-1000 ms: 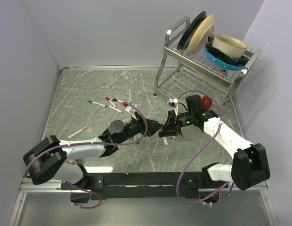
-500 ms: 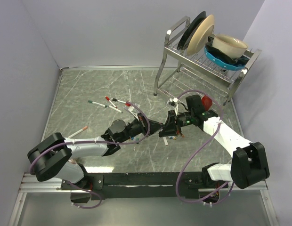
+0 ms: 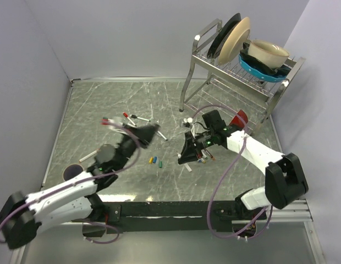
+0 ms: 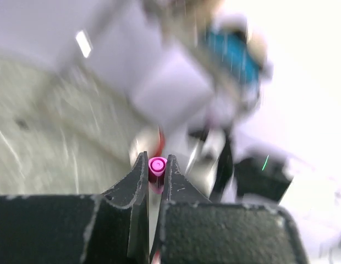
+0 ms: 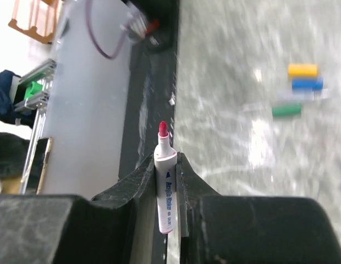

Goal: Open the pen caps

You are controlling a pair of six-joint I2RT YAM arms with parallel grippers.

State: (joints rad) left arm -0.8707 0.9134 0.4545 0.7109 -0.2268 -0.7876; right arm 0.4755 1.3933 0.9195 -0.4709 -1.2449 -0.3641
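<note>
While held above the table (image 3: 104, 104), clamps a pink cap (image 4: 157, 164) in the closed left gripper (image 4: 157, 159); grips an uncapped white pen (image 5: 166, 190), red tip up, in the right gripper (image 5: 165, 159); shows yellow, blue and green loose caps (image 5: 306, 83) lying together on the table

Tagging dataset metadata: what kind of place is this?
Likely a lab robot test cell, not a kitchen: a tabletop boxed by plain walls, a dish rack staged as a prop, and loose pen caps.
</note>
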